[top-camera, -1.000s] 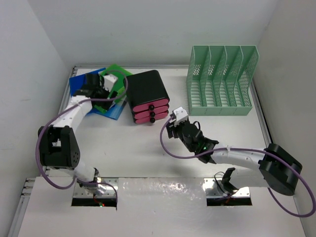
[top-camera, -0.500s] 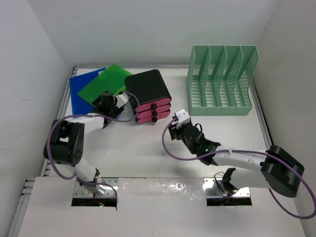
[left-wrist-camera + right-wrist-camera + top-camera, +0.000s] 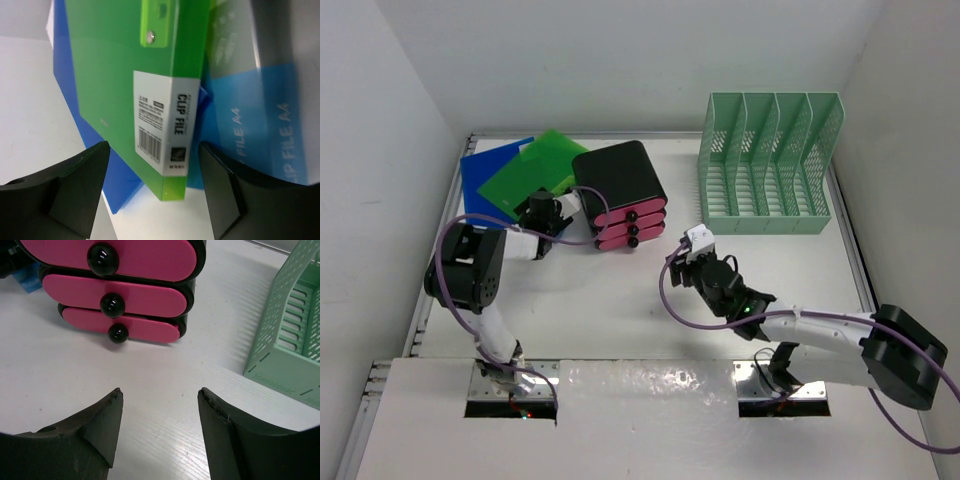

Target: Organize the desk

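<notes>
The desk [image 3: 620, 300] is a white tabletop with metal rails. A green clip file [image 3: 525, 175] lies on a blue file [image 3: 482, 180] at the back left. My left gripper [image 3: 541, 207] sits at their near edge. In the left wrist view its jaws stand open either side of the green clip file's [image 3: 120, 90] labelled corner, with a gap on both sides, and the blue file [image 3: 250, 115] lies beneath. My right gripper [image 3: 683, 262] hovers open and empty over bare desk [image 3: 165, 375], in front of the pink drawers [image 3: 115, 290].
A black box of pink drawers [image 3: 620, 195] stands right of the files, close to my left gripper. A mint-green mesh file rack [image 3: 765, 165] stands at the back right; its corner [image 3: 290, 340] shows right of my right gripper.
My left gripper came down at the files' near edge, and its jaws narrowed slightly. My right gripper drifted right and nearer, away from the drawers.
</notes>
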Controlling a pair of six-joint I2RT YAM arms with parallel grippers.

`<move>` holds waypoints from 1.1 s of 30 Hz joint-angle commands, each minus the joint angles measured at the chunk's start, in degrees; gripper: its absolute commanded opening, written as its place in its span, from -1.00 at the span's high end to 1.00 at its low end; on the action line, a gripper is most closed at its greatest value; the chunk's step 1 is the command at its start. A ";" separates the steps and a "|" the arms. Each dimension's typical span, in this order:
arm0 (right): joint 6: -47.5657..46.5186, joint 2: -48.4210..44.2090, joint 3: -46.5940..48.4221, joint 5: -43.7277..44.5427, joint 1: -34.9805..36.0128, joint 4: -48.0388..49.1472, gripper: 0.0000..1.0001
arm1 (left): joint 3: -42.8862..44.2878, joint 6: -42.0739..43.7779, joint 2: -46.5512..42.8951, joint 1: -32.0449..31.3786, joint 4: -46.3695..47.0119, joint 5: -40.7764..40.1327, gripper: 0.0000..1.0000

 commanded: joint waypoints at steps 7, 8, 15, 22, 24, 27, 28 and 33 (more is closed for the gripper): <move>0.69 -4.13 -1.31 2.50 -0.28 1.63 -0.20 | -0.51 -0.77 -0.09 2.45 0.69 4.60 0.34; 0.77 -4.21 -1.22 2.41 -0.19 1.36 -0.20 | -0.34 -1.03 -0.53 2.45 -0.54 5.13 0.56; 1.04 -5.53 -1.31 2.15 -0.19 0.66 -0.20 | -0.25 -2.43 -8.08 2.45 -10.46 5.05 1.00; 3.66 -1.94 4.22 1.10 -0.19 -6.11 -0.18 | 2.64 -5.42 -20.74 3.15 -21.29 4.08 1.00; 7.08 0.25 5.10 0.57 -0.19 -4.71 -0.13 | 3.44 -6.22 -23.55 3.32 -27.09 3.47 1.00; 16.03 3.68 5.89 -4.87 -0.10 2.38 -0.10 | 5.37 -7.97 -26.11 3.59 -34.02 4.25 1.00; 17.90 6.83 6.68 -7.06 0.16 3.63 -0.10 | 5.64 -8.50 -26.54 3.67 -35.96 5.13 1.00; 29.40 17.56 16.34 -12.08 2.88 10.40 -0.17 | 4.86 -13.58 -31.55 3.76 -45.28 9.35 1.00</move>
